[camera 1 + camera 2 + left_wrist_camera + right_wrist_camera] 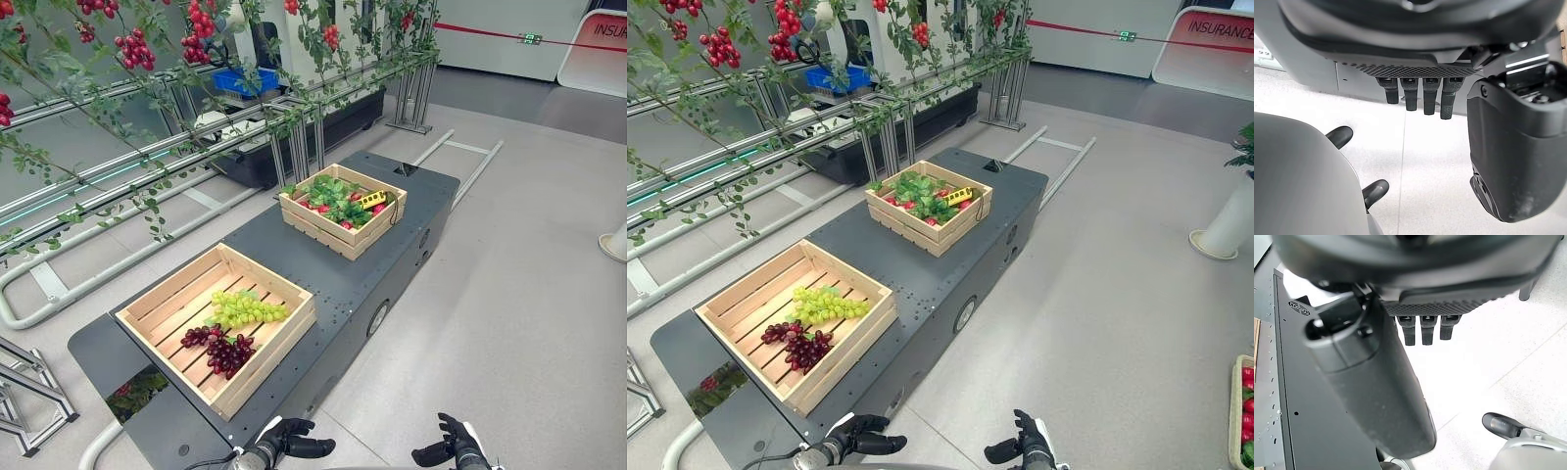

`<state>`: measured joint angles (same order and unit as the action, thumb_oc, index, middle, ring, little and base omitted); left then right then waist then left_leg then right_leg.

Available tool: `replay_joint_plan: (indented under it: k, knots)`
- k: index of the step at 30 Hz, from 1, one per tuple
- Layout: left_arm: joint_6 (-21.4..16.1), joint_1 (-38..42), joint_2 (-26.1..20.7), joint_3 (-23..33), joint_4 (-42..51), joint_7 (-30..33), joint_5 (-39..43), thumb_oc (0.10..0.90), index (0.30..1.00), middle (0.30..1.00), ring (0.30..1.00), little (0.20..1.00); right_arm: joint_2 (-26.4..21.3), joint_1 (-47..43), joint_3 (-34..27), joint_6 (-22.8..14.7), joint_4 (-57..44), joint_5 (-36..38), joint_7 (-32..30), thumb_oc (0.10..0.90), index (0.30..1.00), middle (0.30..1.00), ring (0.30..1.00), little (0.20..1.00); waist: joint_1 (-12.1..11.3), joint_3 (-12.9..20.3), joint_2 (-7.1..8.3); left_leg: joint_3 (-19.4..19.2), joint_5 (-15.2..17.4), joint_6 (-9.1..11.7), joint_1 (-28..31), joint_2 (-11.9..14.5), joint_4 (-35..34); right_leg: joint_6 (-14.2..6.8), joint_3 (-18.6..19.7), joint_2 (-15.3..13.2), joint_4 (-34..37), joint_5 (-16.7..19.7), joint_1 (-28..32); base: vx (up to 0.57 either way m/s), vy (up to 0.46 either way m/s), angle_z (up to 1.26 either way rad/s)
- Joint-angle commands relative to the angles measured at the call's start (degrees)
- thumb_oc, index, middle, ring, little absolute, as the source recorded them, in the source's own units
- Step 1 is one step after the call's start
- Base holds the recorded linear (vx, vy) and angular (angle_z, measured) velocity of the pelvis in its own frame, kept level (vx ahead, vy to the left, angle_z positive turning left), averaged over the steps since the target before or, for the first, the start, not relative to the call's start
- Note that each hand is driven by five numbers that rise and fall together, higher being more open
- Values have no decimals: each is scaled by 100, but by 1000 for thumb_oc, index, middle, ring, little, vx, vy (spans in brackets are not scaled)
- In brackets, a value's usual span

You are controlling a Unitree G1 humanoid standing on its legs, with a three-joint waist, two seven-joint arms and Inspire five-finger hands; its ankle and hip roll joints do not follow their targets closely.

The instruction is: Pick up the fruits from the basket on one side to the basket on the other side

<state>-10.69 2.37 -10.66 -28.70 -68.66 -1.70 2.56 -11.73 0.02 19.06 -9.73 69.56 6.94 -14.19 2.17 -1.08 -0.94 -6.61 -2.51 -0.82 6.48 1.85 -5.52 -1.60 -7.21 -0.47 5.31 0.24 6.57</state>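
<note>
Hands hang low at the frame's bottom edge, left hand (284,443) and right hand (453,443) both empty with fingers relaxed; above them, lower left, a pale slatted wooden crate (168,297) holds green grapes (245,310) and dark red grapes (221,349); upper centre, a second wooden crate (333,235) holds leafy red fruit (338,202); both sit on a dark grey metal platform (323,276).

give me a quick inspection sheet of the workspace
surface: dark platform carrying both crates
job's things: near wooden crate holds green grapes and purple grapes; far wooden crate holds leafy greens with red fruits
clutter: yellow item with black markings in the far crate
hands: left hand and right hand both open, empty, low in front of the platform
cables: thin black cable at the left wrist, black cord on the far crate
surroundings: vine trellis with red berries, blue bin, grey floor
</note>
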Motion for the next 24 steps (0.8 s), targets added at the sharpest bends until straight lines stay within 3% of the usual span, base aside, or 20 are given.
replay_joint_plan:
  k: [1, 5, 7, 11, 17, 24]
  knots:
    - [-540, 342, 142, -87, -204, 0, -61, 800, 900, 900, 900, 900, 75, -475, 213, -318, 212, -212, 16, 800, 900, 900, 900, 900, -34, -283, 68, 94, 679, -134, 162, -114, 52, -26, 20, -155, -31, -163, 142, 0, 0, 0]
    - [-895, 411, 102, -202, -77, 17, -79, 800, 900, 900, 900, 900, 51, -539, 252, -289, 172, -181, 12, 800, 900, 900, 900, 900, -49, -340, 60, 104, 660, -126, 137, -111, 52, -28, 11, -165, -31, -152, 120, 0, 0, 0]
    - [-1591, 477, 46, -277, 232, -309, 333, 800, 900, 900, 900, 900, 16, -559, 270, -258, 108, -173, 19, 800, 900, 900, 900, 900, -77, -395, 51, 138, 655, -128, 117, -118, 52, -29, -9, -169, -31, -148, 105, 0, 0, 0]
    - [-2209, 517, -128, -354, 931, -405, 660, 800, 900, 900, 900, 900, -73, -535, 290, -173, -40, -172, 30, 800, 900, 900, 900, 900, -121, -451, 29, 188, 638, -129, 61, -134, 52, -26, -41, -175, -31, -142, 67, 2, 11, 4]
    - [-2228, 568, -557, 224, 3009, -508, 2647, 800, 900, 900, 900, 900, -287, -519, 291, -17, -405, 35, -43, 800, 900, 900, 900, 900, -299, -655, -16, 381, 544, -132, -147, -176, 52, 21, -177, -212, -93, -139, -101, -23, 42, 10]
    - [-2346, 823, -797, 1112, 4608, -210, 3201, 800, 900, 900, 900, 900, -328, -451, 300, -29, -636, 219, -160, 800, 900, 900, 900, 900, -464, -841, 53, 582, 478, -129, -279, -192, 52, 56, -344, -251, -125, -130, -175, 28, 29, 20]
